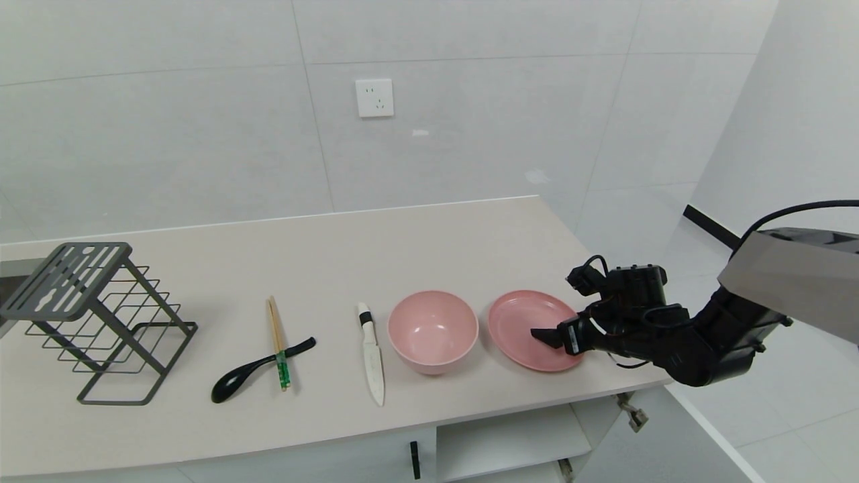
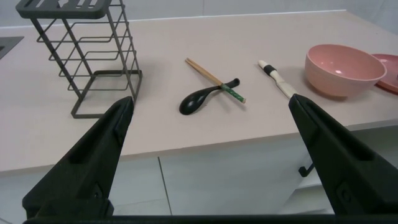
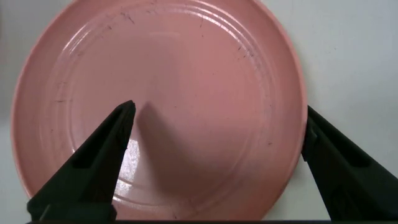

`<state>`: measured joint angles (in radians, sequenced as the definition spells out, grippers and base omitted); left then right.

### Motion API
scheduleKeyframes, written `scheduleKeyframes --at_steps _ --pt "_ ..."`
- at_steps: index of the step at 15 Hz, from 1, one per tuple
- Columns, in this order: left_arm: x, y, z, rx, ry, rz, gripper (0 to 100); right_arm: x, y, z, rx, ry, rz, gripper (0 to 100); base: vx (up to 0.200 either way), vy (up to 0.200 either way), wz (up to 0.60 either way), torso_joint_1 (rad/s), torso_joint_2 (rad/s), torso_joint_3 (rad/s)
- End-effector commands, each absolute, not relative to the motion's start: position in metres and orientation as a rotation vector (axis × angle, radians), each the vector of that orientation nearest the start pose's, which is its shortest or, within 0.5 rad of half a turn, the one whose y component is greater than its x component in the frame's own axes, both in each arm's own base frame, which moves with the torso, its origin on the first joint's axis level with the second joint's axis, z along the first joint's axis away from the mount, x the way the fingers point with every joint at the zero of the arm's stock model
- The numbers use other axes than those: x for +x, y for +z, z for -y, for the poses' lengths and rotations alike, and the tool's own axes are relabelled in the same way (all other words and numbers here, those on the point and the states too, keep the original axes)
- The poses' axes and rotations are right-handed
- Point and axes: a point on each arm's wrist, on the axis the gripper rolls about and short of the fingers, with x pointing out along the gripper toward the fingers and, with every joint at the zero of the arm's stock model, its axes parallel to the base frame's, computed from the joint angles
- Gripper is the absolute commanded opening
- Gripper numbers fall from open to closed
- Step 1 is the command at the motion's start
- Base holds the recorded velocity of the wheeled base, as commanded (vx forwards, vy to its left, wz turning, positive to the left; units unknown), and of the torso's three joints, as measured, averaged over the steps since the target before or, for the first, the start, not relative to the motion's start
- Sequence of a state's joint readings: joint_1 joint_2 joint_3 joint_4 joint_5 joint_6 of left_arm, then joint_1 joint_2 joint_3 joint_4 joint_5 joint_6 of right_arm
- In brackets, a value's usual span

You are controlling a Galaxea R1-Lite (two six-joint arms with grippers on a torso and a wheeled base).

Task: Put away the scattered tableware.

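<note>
Beige counter (image 1: 402, 248), shallow pink plate (image 3: 186, 74), faintly scratched, concentric rings

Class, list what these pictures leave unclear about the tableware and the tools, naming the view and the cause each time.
1. Head view: the right tool covers part of the rim of the pink plate; contact cannot be judged.
2. Left wrist view: picture edges cut off the plate and the top of the rack.
3. Right wrist view: the plate's rim runs past the picture edge.
4. Left wrist view: the inside of the bowl is hidden by its own wall.
</note>
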<state>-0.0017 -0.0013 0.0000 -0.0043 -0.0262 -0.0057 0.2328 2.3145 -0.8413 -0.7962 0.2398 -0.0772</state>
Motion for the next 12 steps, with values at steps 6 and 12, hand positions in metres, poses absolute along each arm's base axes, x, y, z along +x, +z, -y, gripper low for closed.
scheduleKeyframes --at_steps 6,12 --pt "-0.0228 0.076 0.0006 -0.006 -0.028 0.005 100 0.3609 -0.0155 -0.0944 -0.053 0.441 -0.693 0 0.0 0.0 0.0 0.0 0.0 0.0" --pt "-0.0228 0.0763 0.0009 -0.012 -0.043 0.007 100 0.362 -0.0163 -0.0867 -0.051 0.378 -0.698 0 0.0 0.0 0.0 0.0 0.0 0.0"
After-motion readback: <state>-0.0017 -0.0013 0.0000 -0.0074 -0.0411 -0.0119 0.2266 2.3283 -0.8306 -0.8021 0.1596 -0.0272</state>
